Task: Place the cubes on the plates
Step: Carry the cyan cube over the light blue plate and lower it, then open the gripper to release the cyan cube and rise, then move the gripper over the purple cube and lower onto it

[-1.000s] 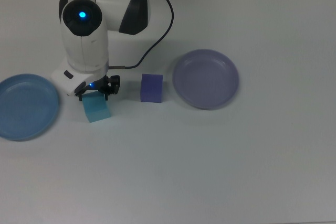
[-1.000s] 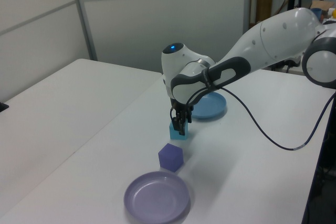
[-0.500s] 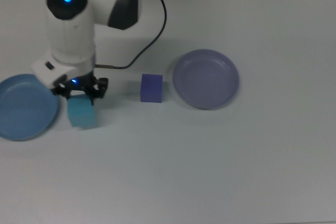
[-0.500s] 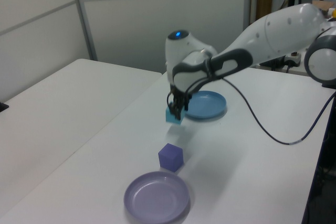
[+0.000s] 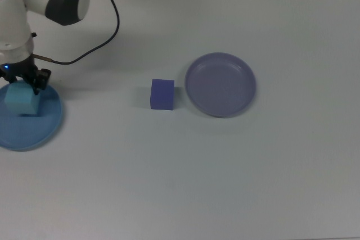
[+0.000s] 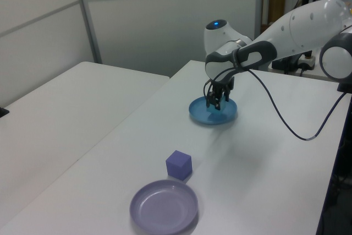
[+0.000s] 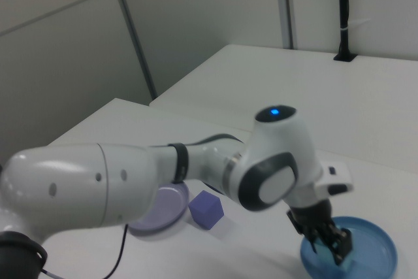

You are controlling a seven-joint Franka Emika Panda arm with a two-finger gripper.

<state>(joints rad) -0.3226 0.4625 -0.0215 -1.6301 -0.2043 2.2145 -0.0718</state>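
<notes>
Since the gripper (image 5: 21, 85) is clamped on the cyan cube (image 5: 21, 101) above the blue plate (image 5: 34, 133) at the top view's left, dropping it from height might bounce it out.

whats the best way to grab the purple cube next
Come straight down from above and close the claw on two opposite vertical faces of the purple cube. It sits flat on the white table with open space all round, apart from the lavender plate, so any pair of opposite sides looks reachable.
</notes>
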